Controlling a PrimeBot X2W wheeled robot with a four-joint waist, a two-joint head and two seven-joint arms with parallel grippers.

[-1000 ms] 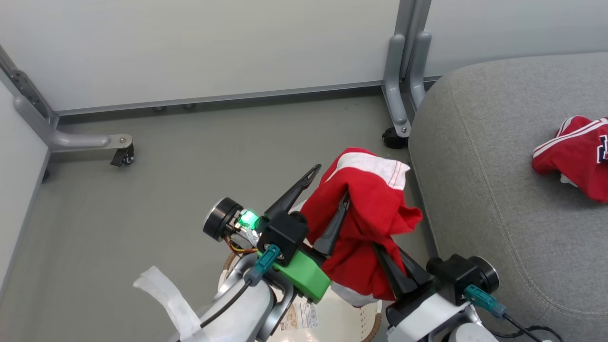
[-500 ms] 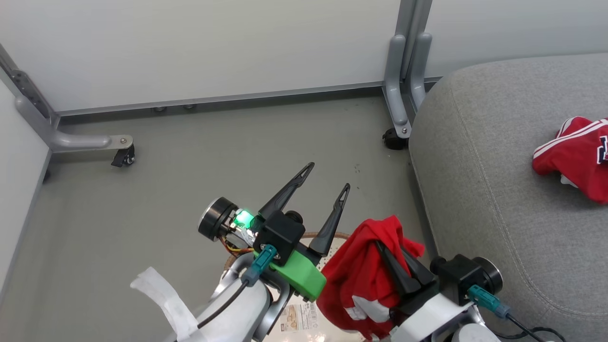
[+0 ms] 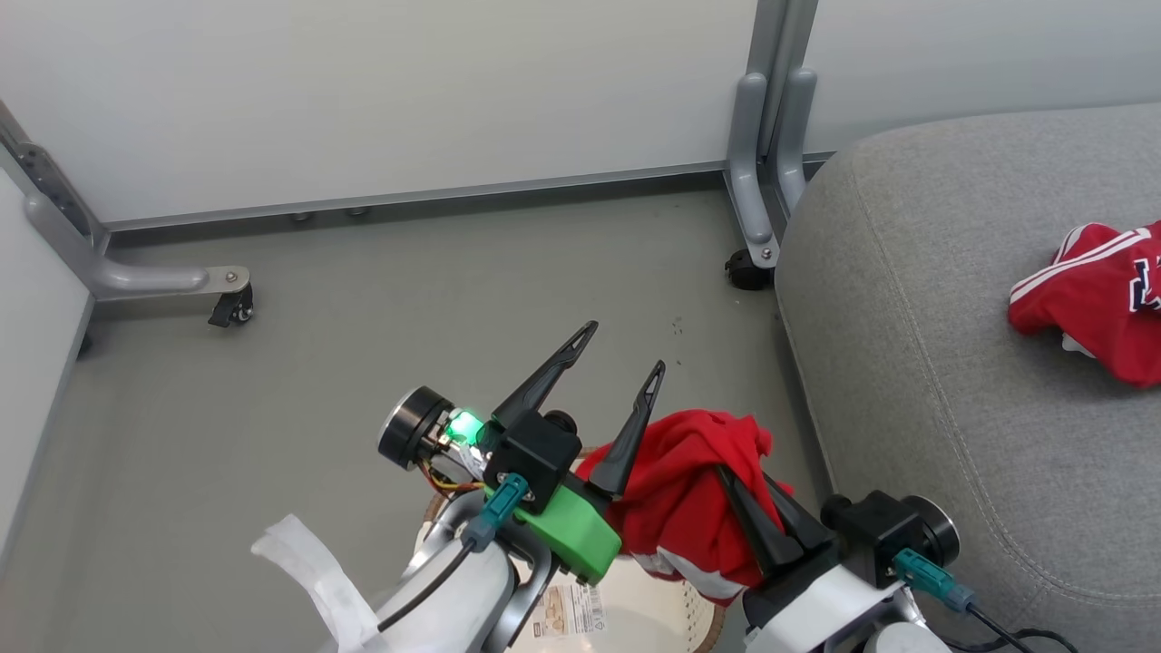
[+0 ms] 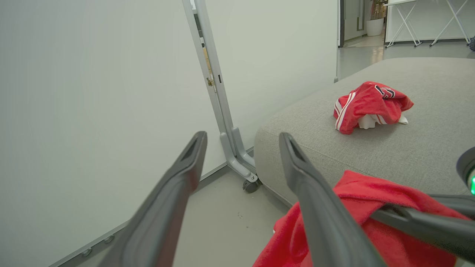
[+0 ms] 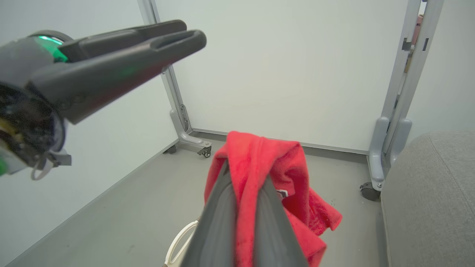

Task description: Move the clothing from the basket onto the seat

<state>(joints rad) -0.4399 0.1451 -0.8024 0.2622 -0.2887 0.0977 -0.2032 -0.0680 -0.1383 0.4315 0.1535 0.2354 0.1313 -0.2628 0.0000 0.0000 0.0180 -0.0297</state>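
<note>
The right gripper (image 3: pixel 739 490) is clamped on a red garment (image 3: pixel 689 481). In the right wrist view the cloth is pinched between its two dark fingers (image 5: pixel 222 207) and drapes over their tips. The left gripper (image 3: pixel 624 347), at its 10 o'clock, stands with its fingers apart and holds nothing; the cloth's edge reaches the base of its nearer finger. The basket (image 3: pixel 698 609) lies under both at 6 o'clock. The seat (image 3: pixel 907 408) rises at 3 o'clock, with a second garment (image 3: pixel 1088 308) already on it at 2 o'clock.

I judge this to be the carry step: lifted out, not yet delivered. The next move calls for a swing towards 3 o'clock, high enough for the hanging tail to clear the seat's rounded edge, then a release.

A second ago the cloth rode higher, spread over the left gripper's finger with a white panel on top. Half a second ago it hung lower; now it is bunched slightly higher.
</note>
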